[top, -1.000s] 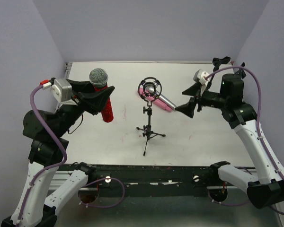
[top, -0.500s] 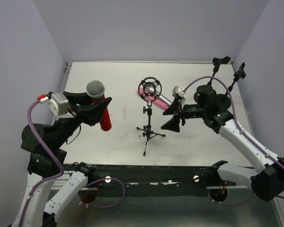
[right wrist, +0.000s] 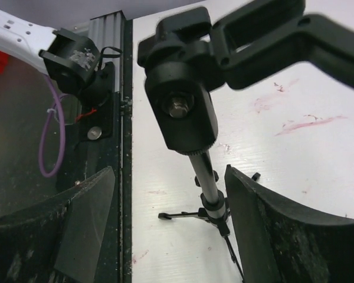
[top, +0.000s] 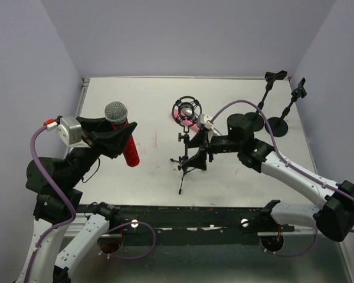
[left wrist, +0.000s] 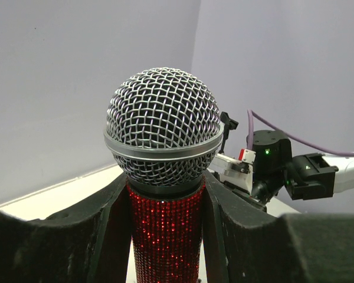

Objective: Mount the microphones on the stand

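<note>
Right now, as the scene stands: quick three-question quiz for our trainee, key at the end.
1. True or false: the left pincer is shut on the glittery red microphone, held head up.
2. The right pincer is: A) shut and empty; B) open, a finger on either side of the tripod stand pole; C) out of every view.
3. How many stands show in the top view?

Key: 1 true. 2 B. 3 three: the tripod stand plus two round-base stands at the far right.
</note>
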